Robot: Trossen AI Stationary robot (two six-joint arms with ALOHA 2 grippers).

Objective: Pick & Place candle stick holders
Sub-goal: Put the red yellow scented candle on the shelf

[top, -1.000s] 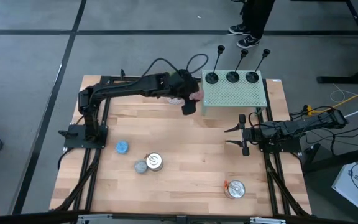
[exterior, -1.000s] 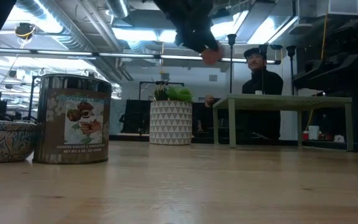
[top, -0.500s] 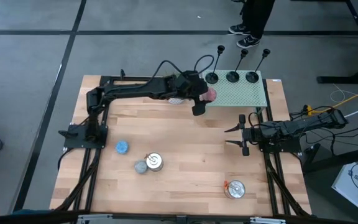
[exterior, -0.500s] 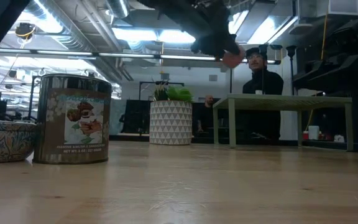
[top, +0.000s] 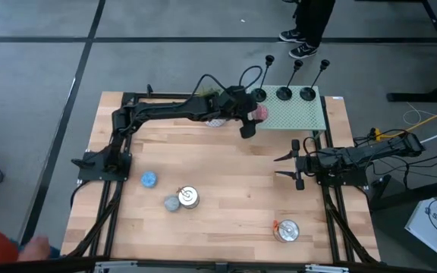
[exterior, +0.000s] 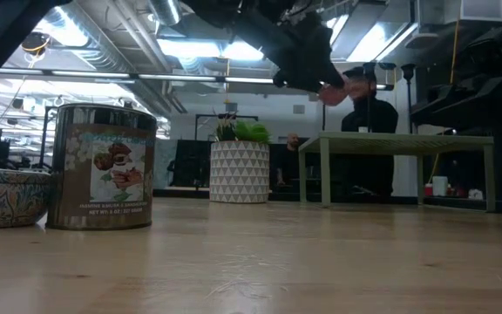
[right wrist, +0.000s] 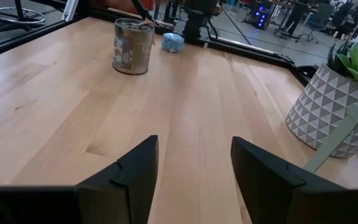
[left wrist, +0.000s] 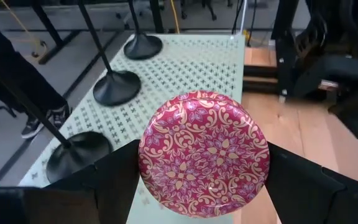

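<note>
My left pincer [left wrist: 201, 186] pinches a pink patterned candle [left wrist: 204, 152] beside the green stand [top: 298, 114], where all three candle stick holders [top: 283, 92] already stand (right pincer [right wrist: 191, 168] spread, idle over the worktop [top: 226, 189]).

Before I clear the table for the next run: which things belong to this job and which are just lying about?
Job:
- three black candle stick holders on the green perforated stand
- left gripper, holding a pink patterned candle by the stand

Lying about:
- blue candle
- grey candle
- two silver tins
- right gripper, idle, open
</note>
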